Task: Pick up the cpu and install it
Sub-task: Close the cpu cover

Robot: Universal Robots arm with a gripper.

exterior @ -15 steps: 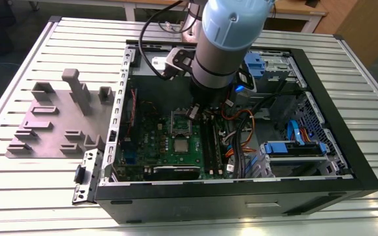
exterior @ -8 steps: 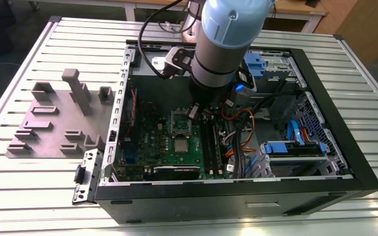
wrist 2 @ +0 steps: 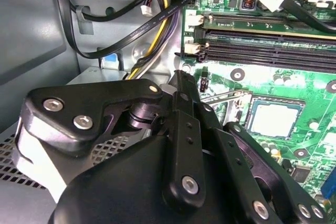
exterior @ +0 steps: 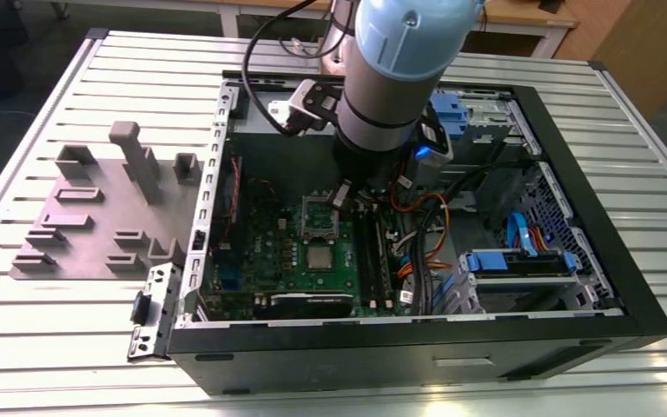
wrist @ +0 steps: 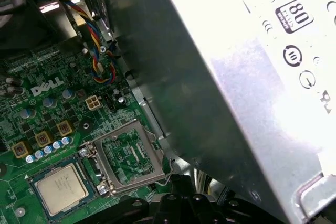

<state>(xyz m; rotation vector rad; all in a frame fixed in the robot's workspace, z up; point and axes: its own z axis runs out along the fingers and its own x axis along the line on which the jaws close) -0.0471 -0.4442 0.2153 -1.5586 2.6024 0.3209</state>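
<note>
The cpu (exterior: 320, 258) is a small silver square lying flat in its socket on the green motherboard (exterior: 258, 252) inside the open computer case (exterior: 426, 347). Both wrist views show the cpu (wrist: 61, 188) (wrist 2: 274, 118) seated there. Beside it the silver socket frame (wrist: 128, 156) (exterior: 316, 220) is swung open, showing the bare board through its window. A thin metal lever (wrist 2: 226, 96) runs along the socket's edge. My gripper (exterior: 351, 193) (wrist 2: 181, 80) (wrist: 176, 179) hangs low over the board right by the open frame, apart from the cpu.
A big grey box with a white label (wrist: 252, 77) stands close beside my gripper. Memory slots (wrist 2: 262, 51) and bundled cables (wrist 2: 157, 19) lie near the socket. Blue drive caddies (exterior: 519, 261) fill the case at the exterior view's right. A grey fixture (exterior: 102, 208) sits on the table outside.
</note>
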